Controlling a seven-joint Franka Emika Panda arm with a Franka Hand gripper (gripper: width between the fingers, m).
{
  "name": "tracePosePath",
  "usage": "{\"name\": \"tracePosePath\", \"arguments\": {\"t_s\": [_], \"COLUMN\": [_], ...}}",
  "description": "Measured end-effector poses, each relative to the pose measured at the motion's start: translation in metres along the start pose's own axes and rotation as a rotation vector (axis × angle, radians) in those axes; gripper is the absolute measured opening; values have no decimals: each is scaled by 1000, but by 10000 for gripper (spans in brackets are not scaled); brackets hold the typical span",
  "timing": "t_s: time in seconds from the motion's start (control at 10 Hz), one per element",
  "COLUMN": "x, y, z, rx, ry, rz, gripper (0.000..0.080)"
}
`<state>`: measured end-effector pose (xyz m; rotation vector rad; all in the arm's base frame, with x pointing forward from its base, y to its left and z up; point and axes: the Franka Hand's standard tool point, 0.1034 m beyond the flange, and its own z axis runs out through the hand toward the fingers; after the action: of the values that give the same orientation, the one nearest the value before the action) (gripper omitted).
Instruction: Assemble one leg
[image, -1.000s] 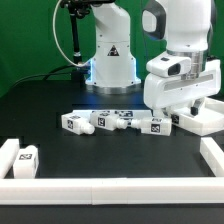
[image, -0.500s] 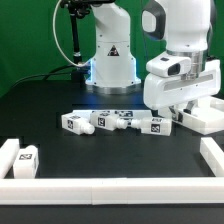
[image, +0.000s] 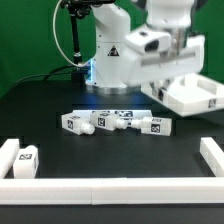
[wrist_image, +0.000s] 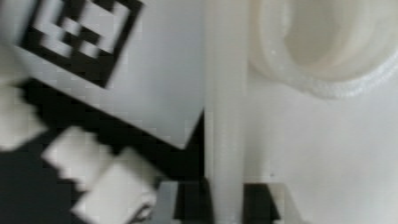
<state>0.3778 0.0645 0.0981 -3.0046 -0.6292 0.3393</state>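
Observation:
Three small white tagged legs (image: 110, 122) lie in a row on the black table; they also show blurred in the wrist view (wrist_image: 89, 170). A fourth leg (image: 27, 160) lies at the exterior view's left by the rail. My gripper (image: 160, 87) is shut on the rim of the large white square panel (image: 192, 97) and holds it tilted in the air, above and to the exterior view's right of the row. In the wrist view the panel's rim stands between my gripper's (wrist_image: 221, 200) dark fingers (wrist_image: 263, 202), and the marker board's tag (wrist_image: 89, 35) and the panel's round socket (wrist_image: 338, 50) fill the view.
The white L-shaped rail (image: 110, 190) runs along the table's front and up the exterior view's right side (image: 212, 155). The arm's base (image: 112, 60) stands at the back, with the marker board (image: 120, 112) just behind the legs.
The panel lay on the table under my gripper at the exterior view's right. It is now lifted off the table and tilted, and my arm has risen and swung leftward.

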Motion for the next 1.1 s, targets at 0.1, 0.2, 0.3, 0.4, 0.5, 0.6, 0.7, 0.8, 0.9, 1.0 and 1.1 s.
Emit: {"name": "tracePosePath", "arguments": {"t_s": [0.1,0.2,0.3,0.4,0.5,0.6,0.7,0.8,0.9,1.0,1.1], "x": [-6,-14,-14,-14,-15,-15,-14,-7,4,16,20], "y": [22,41,44,42,43,43,44,54,68,88,106], "z": [-16,-27,-31,-28,-28,-27,-22,-7,-8,-18,-22], "rx": [10,22,22,23,24,24,23,17,44,87,150], "ry": [6,2,6,1,0,-1,0,10,-24,-31,-42], "rz": [27,50,72,68,70,70,85,210,295,372,461], "gripper": [53,53,53,54,54,54,54,54,54,54,54]}}
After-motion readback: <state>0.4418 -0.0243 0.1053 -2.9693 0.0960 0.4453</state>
